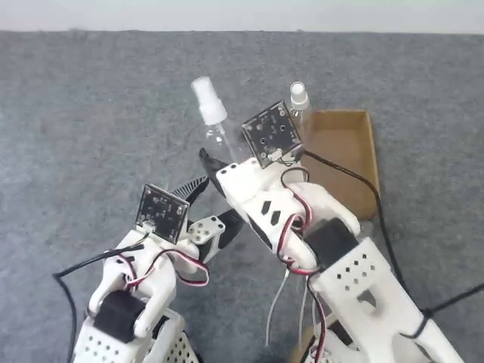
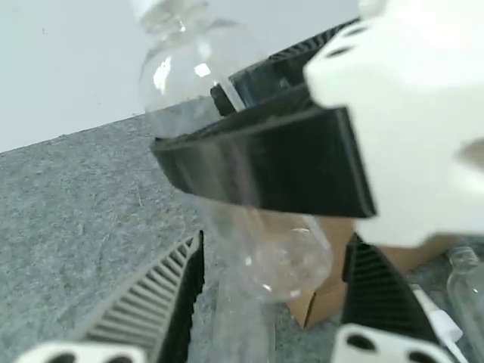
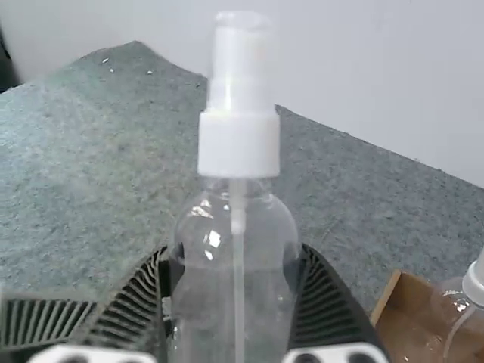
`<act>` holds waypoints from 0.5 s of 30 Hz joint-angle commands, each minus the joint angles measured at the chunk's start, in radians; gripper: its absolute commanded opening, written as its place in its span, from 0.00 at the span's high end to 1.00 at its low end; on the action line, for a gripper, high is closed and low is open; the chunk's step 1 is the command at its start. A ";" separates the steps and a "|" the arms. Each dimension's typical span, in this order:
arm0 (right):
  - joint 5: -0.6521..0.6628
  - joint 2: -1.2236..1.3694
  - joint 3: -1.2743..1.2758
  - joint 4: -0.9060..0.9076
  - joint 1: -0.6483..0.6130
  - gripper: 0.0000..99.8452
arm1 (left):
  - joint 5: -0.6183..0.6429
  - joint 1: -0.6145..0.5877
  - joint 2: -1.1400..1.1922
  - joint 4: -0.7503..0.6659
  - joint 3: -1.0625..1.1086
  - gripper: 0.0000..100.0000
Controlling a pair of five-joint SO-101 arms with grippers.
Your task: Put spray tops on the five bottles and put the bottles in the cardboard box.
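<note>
Bottles: two counted in the high view, both clear, each with a white spray top.
Held bottle (image 1: 217, 136): upper centre of the high view, tilted a little, its spray top (image 1: 206, 97) pointing to the upper left.
Right gripper (image 3: 234, 318): clamped on the held bottle, one black finger on each side of the body below the shoulder.
Left gripper (image 2: 265, 310): fingers apart, one on each side of the held bottle's base and clear of it; the right gripper's black finger crosses the bottle just above.
Second bottle (image 1: 300, 113): upright at the upper left corner of the box, right of the held bottle and apart from it; the right wrist view shows its shoulder against the brown box.
Box (image 1: 348, 151): one, cardboard, open-topped, right of centre in the high view, partly behind the right arm.
Bench (image 1: 91, 113): grey, carpet-like surface.
</note>
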 commanded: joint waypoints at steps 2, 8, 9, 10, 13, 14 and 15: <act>-0.012 -0.094 -0.078 0.065 -0.005 0.99 | -0.011 0.006 -0.011 -0.037 -0.002 0.72; -0.012 -0.162 -0.078 0.174 -0.005 0.99 | -0.011 0.006 -0.011 -0.037 -0.001 0.72; -0.012 -0.168 -0.078 0.182 -0.005 0.99 | -0.011 0.006 -0.011 -0.037 -0.001 0.72; -0.012 -0.176 -0.078 0.193 -0.005 0.99 | -0.011 0.006 -0.011 -0.037 -0.001 0.72; -0.011 -0.194 -0.078 0.232 -0.004 0.99 | -0.011 0.006 -0.011 -0.037 -0.001 0.72; -0.011 -0.200 -0.078 0.242 -0.004 0.99 | -0.011 0.006 -0.011 -0.037 -0.001 0.72; -0.011 -0.205 -0.078 0.251 -0.004 0.99 | -0.011 0.006 -0.011 -0.037 -0.001 0.72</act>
